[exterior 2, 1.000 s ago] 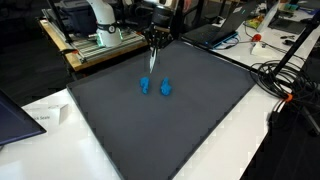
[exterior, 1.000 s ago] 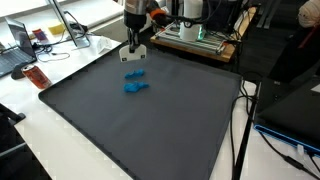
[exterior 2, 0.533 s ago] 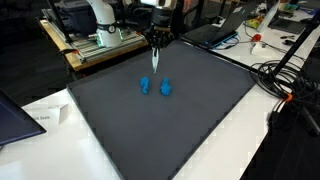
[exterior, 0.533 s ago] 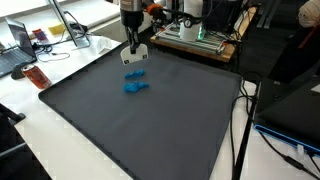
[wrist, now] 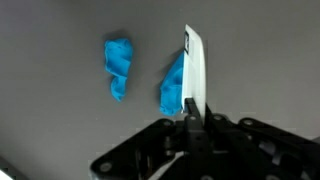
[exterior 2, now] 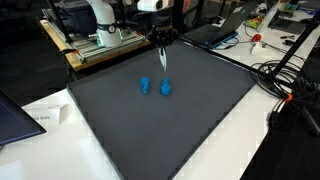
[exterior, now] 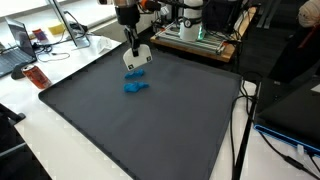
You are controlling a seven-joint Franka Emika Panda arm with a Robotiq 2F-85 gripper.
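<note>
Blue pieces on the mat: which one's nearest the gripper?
The blue piece partly behind the white strip the gripper holds; the other blue piece lies clear to its side.

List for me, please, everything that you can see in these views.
flat piece: one, white, hanging edge-on from the gripper, over the mat
crumpled pieces: two, blue, side by side on the mat, near the flat piece
mat: one, dark grey, covering most of the table
table: one, white, under the mat
can: one, red, on the table beside the mat's edge
cables: several, black, at the table's side
gripper: one, black, shut on the flat piece
</note>
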